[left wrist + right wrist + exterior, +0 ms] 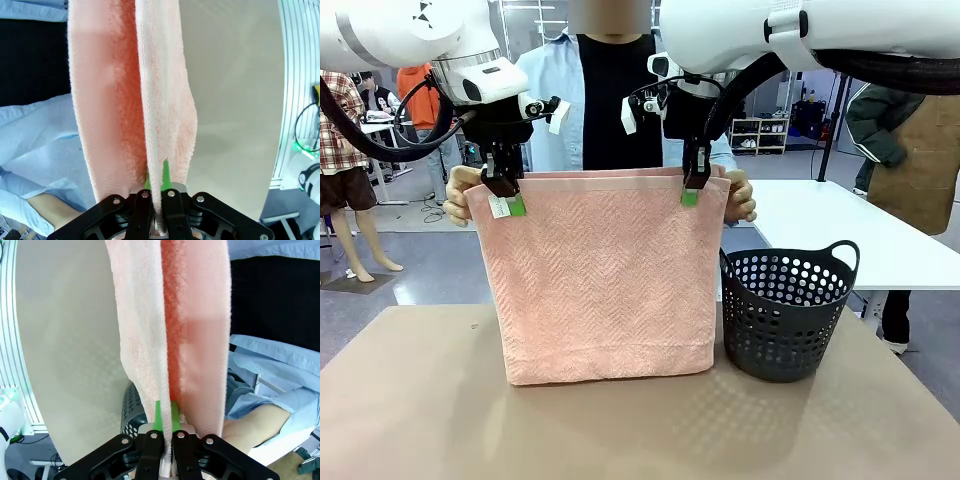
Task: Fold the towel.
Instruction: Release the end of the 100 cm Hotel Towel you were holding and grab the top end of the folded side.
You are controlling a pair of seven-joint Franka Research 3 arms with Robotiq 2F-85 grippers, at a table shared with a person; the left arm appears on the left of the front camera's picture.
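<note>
Currently: salmon-pink towel (595, 290), centre frame, hanging doubled; left gripper (512, 203) and right gripper (691, 192) each pinched tight on its top edge; dark basket (785, 335) lower right.

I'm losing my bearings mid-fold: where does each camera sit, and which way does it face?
Front: fixed between the arms, facing across the table at the person; left gripper and right gripper both shut on the towel at its top edge; basket at right.
Left wrist: on the left arm, looking down along its fingers at hanging towel and table; person's sleeve alongside.
Right wrist: on the right arm, looking down along its fingers at towel, basket and table.
Shared: both wrist views see two towel layers edge-on, the person beyond.
</note>
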